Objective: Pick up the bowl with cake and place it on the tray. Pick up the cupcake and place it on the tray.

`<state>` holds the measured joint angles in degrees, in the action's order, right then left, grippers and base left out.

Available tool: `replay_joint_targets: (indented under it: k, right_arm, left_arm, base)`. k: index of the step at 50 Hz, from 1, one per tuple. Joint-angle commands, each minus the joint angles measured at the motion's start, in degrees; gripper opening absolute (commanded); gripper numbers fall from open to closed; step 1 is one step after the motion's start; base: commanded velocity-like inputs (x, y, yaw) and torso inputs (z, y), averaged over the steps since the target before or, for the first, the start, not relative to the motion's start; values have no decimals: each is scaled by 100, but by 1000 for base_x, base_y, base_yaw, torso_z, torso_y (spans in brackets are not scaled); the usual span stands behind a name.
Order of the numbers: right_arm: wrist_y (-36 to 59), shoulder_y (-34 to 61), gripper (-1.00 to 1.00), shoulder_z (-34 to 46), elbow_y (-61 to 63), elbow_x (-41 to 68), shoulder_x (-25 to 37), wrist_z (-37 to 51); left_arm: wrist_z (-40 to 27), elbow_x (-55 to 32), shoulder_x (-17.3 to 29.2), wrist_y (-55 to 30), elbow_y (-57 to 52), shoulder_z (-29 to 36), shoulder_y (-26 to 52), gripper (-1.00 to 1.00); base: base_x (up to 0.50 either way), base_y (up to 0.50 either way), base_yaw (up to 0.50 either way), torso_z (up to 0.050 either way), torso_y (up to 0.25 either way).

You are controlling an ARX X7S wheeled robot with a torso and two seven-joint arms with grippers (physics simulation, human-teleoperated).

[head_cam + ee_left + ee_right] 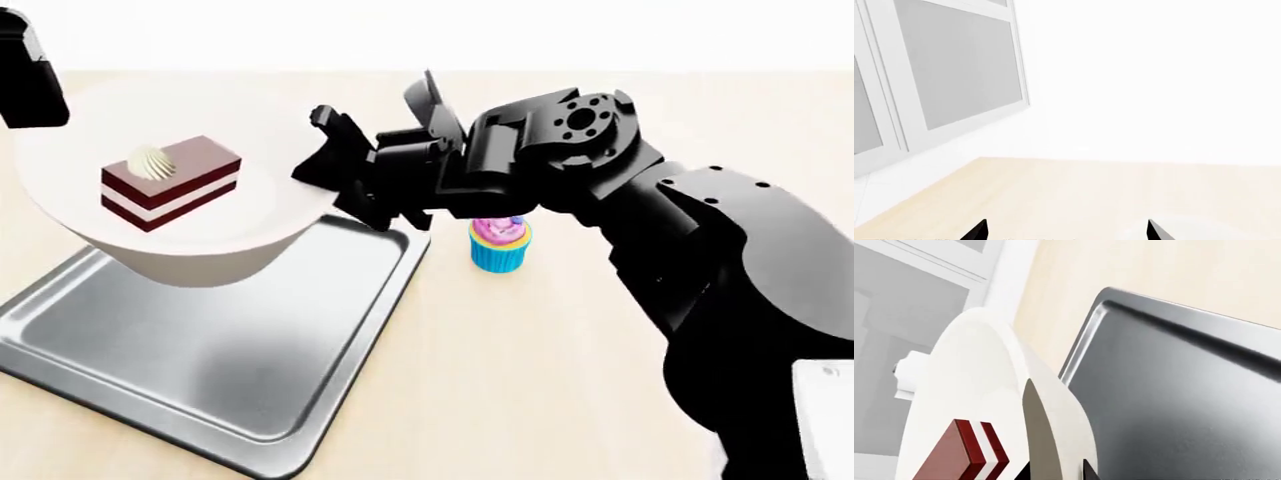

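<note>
The supporting surface is a pale, light-wood table (534, 360) that fills the head view from the upper edge down to the lower right. Two items rest directly on it. The tray (200, 370), a grey metal rectangle with rounded corners and a low raised rim, lies at the lower left of the frame, set at an angle to the table edge. The cupcake (501, 245) stands upright near the centre of the frame, just beside the tray's upper right corner and not touching it.

Bare tray (200, 370) floor beneath bowl (200, 255)
</note>
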<state>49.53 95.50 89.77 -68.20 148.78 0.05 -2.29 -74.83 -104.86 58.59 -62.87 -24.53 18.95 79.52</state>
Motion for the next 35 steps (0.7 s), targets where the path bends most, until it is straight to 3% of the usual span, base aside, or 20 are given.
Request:
replay_joint_targets:
  k: [1, 35]
  right_arm:
    - [-351, -43, -100, 282, 208, 1019, -4, -408]
    - [-724, -365, -100, 300, 788, 691, -4, -308]
  left_arm:
    - [-355, -302, -27, 36, -70, 104, 131, 100]
    - [-185, -221, 152, 194, -133, 49, -35, 100]
  base:
    - [0, 0, 0, 0, 0]
    - [0, 0, 0, 0, 1]
